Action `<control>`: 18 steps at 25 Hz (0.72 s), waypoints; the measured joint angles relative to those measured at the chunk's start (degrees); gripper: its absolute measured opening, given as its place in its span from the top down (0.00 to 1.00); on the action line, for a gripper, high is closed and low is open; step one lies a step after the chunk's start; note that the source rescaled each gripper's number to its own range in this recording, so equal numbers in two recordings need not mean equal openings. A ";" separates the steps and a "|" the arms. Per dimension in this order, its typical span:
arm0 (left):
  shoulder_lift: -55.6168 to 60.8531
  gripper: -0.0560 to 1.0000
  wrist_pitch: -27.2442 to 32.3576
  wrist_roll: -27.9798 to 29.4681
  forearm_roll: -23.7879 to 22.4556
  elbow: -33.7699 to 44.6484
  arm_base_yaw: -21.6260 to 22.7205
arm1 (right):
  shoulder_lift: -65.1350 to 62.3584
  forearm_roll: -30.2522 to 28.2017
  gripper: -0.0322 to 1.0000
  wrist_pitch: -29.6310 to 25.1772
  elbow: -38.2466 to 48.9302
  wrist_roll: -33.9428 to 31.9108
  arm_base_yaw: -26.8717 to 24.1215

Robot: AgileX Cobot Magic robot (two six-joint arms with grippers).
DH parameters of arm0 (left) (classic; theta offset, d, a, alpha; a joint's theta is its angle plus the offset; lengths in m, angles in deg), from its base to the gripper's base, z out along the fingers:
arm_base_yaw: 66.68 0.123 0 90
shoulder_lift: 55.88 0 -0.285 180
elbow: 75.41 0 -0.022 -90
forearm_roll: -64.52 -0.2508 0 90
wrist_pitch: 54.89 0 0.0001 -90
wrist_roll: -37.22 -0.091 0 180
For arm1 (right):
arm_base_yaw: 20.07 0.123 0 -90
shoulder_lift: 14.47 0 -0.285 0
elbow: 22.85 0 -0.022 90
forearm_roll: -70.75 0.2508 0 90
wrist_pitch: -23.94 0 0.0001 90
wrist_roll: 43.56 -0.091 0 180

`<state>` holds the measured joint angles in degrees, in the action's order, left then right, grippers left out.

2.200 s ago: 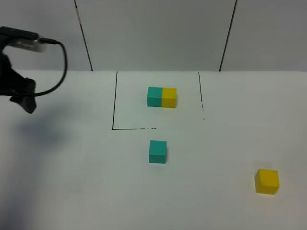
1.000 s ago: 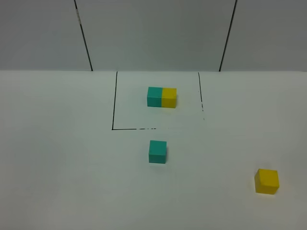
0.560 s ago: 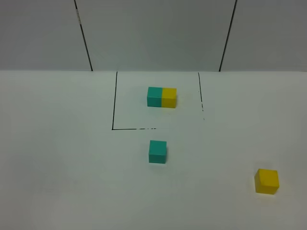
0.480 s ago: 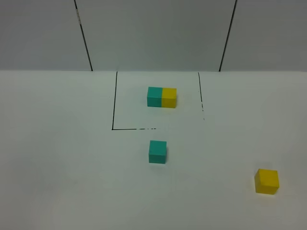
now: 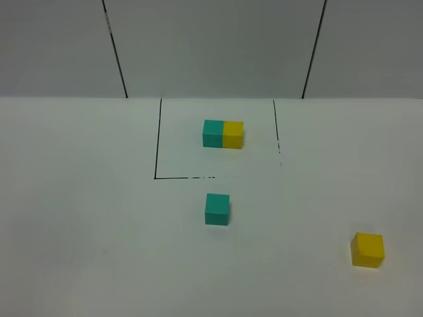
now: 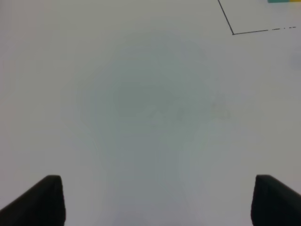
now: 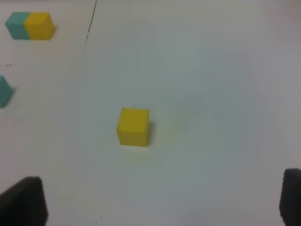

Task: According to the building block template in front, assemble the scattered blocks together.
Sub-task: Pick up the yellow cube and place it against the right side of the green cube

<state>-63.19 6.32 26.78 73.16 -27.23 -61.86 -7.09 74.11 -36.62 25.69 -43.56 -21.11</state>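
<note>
Two loose cubes lie well apart; the yellow cube point(image 7: 133, 126) sits straight ahead of the right gripper point(image 7: 157, 200).
Nearest, that gripper hangs with jaws spread wide and empty, so it looks the likelier arm to take it; the left gripper point(image 6: 157, 200), also spread and empty, faces only bare table point(image 6: 150, 103). Farther on, the teal cube point(image 5: 217, 209) rests just outside the drawn frame point(image 5: 157, 139), the two-colour template point(image 5: 223, 133) inside it.

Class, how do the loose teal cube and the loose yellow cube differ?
Colour: the teal cube is teal, the yellow cube yellow. Place: the teal cube sits mid-table, just before the drawn outline; the yellow cube sits far right, nearer the camera. Shared: same size, both loose on the table.
</note>
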 joint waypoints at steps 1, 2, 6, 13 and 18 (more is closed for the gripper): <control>0.00 0.27 0.00 0.00 0.00 0.00 0.00 | 0.00 0.00 0.00 0.00 0.00 0.00 0.00; 0.00 0.27 0.00 0.00 -0.06 0.00 0.00 | 0.00 0.00 0.00 0.00 0.00 0.00 0.00; 0.00 0.27 0.00 1.25 -0.41 0.00 0.00 | 0.00 0.00 0.00 0.00 0.00 0.00 0.00; 0.00 0.27 -0.05 6.00 -3.08 0.00 0.00 | 0.00 0.00 0.00 0.00 0.00 0.00 0.00; 0.00 0.27 -0.05 6.03 -3.18 0.00 0.00 | 0.00 0.00 0.00 0.00 0.00 0.00 0.00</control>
<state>-63.19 6.27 32.80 69.98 -27.23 -61.86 -7.09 74.11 -36.62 25.69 -43.56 -21.11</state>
